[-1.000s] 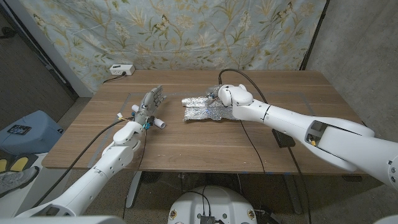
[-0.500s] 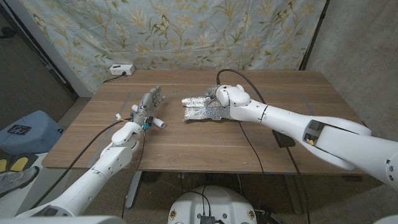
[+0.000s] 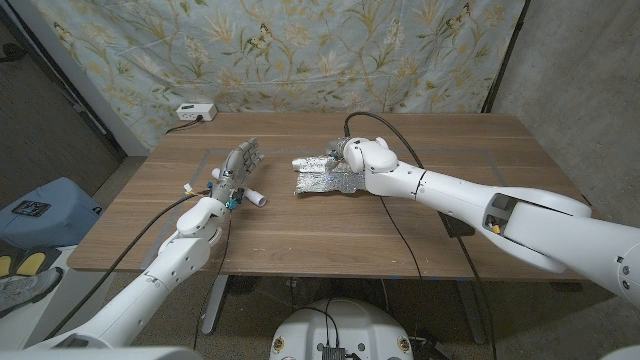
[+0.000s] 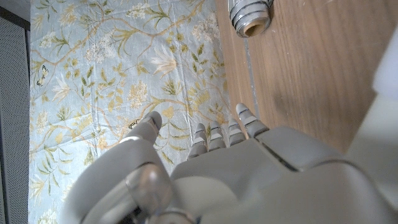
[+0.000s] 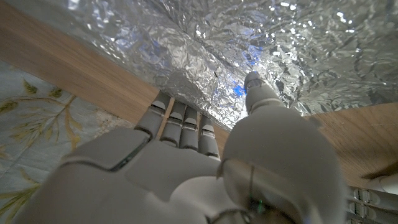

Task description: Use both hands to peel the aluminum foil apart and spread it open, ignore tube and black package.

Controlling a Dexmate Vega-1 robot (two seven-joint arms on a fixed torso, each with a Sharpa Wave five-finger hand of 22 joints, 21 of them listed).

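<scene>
A crumpled sheet of aluminum foil [image 3: 318, 178] lies folded at the table's middle, and its shiny creased surface [image 5: 205, 43] shows close up in the right wrist view. My right hand [image 3: 362, 155] is at the foil's far right part. There its fingers [image 5: 181, 121] slip under the foil's edge while the thumb presses on top, pinching it. My left hand [image 3: 240, 165] stands apart to the left of the foil with its fingers [image 4: 217, 134] straight and apart, holding nothing.
A small white tube [image 3: 256, 198] lies just right of my left hand, and the foil's rolled end [image 4: 251, 12] shows in the left wrist view. A black package [image 3: 458, 226] sits behind my right forearm. A black cable [image 3: 392, 122] crosses the table. A white box [image 3: 195, 111] lies at the back left corner.
My right hand has crept a little to the left along the foil's far edge. The left hand and the tube have stayed put.
</scene>
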